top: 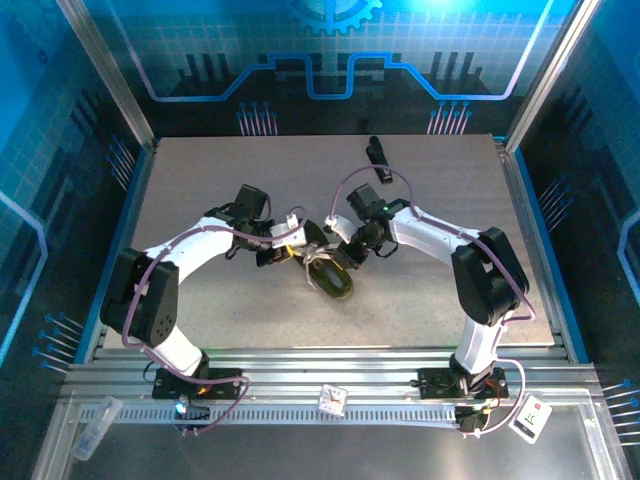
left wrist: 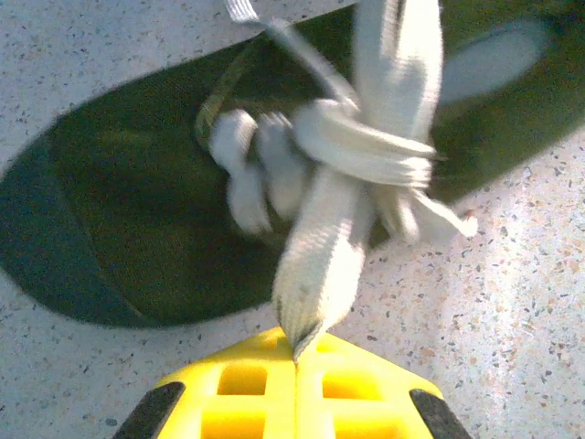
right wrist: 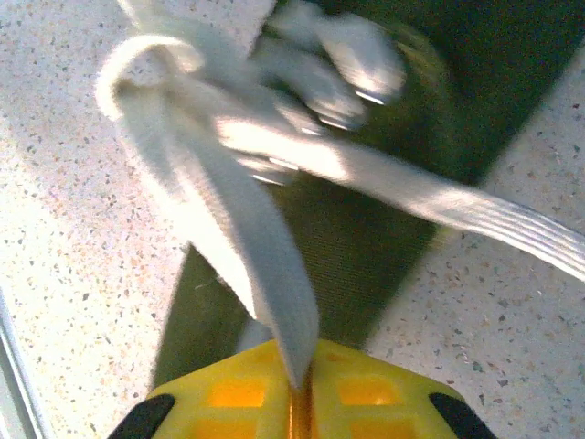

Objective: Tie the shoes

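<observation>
shoe (top: 335,277): one, mid-worktop (top: 200,200), between the two arms.
laces (left wrist: 366,151): knotted over the shoe, two strands drawn out.
left end effector (left wrist: 297,358): closed, pinching one strand.
right end effector (right wrist: 297,382): closed, pinching another strand.
clip (top: 378,160): one, black, far side, well apart.

We look down from above and behind on the whole table (top: 200,200). Our two wrist cameras sit very close, facing the same shoe (left wrist: 119,210) and knotted laces (left wrist: 366,151) from opposite sides.
</observation>
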